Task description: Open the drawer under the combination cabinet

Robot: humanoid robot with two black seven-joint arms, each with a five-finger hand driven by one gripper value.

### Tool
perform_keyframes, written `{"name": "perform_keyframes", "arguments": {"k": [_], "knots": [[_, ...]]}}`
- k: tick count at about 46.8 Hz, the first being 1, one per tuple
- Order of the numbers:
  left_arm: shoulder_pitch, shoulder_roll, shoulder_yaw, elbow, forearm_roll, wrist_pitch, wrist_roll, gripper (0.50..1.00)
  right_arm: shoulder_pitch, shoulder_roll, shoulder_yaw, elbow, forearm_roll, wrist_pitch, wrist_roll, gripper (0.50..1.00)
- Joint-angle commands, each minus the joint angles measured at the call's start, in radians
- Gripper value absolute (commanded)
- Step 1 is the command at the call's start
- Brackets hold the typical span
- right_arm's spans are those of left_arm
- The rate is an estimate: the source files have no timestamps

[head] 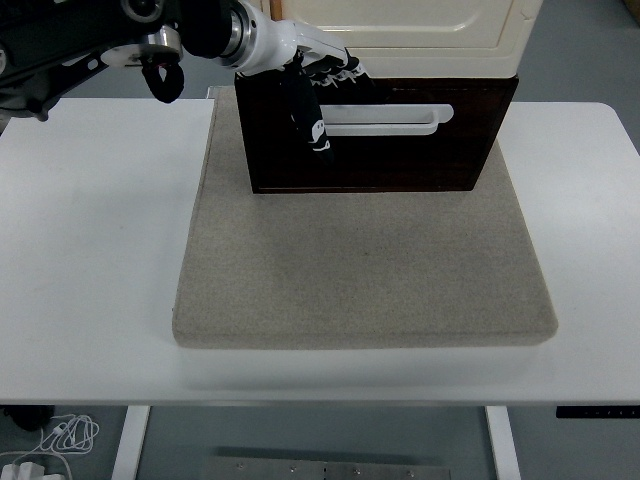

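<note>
A: What's the setting?

B: A white table (90, 250) fills most of the frame, with grey floor showing at the upper right and along the bottom. On it lies a square grey mat (360, 270), set around the centre.

A: And the drawer?

B: The dark brown drawer (400, 155) is at the top centre, resting on the far part of the mat. It sits under a cream cabinet (400, 25) that runs off the top edge. Its front faces the camera, and a long white handle (390, 118) runs across the upper half of that front.

A: Where's the robot's arm?

B: The left arm comes in from the upper left corner. The left hand (310, 85) is at the drawer's top left corner, at the left end of the handle.

A: What are the fingers doing?

B: One black digit hangs down over the drawer front, crossing the handle's left end. The other fingers (340, 68) are bunched together along the drawer's top edge. Whether they actually clamp the handle or the edge, I cannot tell.

A: The other arm?

B: Out of the frame.
</note>
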Motion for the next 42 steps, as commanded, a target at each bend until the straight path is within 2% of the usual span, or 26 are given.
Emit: {"name": "perform_keyframes", "arguments": {"k": [1,26,33,42], "knots": [[0.004,-0.013,0.004,0.001,0.000,0.001,0.000,1.000,0.000,0.000,0.000,-0.001,0.000,0.000,0.000,0.928],[-0.001,-0.056,0.004,0.049,0.001,0.007,0.000,1.000,0.000,0.000,0.000,0.000,0.000,0.000,0.000,0.928],[0.005,-0.096,0.004,0.075,0.003,0.009,0.000,1.000,0.000,0.000,0.000,-0.001,0.000,0.000,0.000,0.928],[0.005,-0.101,0.003,0.075,0.003,0.014,0.000,1.000,0.000,0.000,0.000,-0.001,0.000,0.000,0.000,0.928]]}}
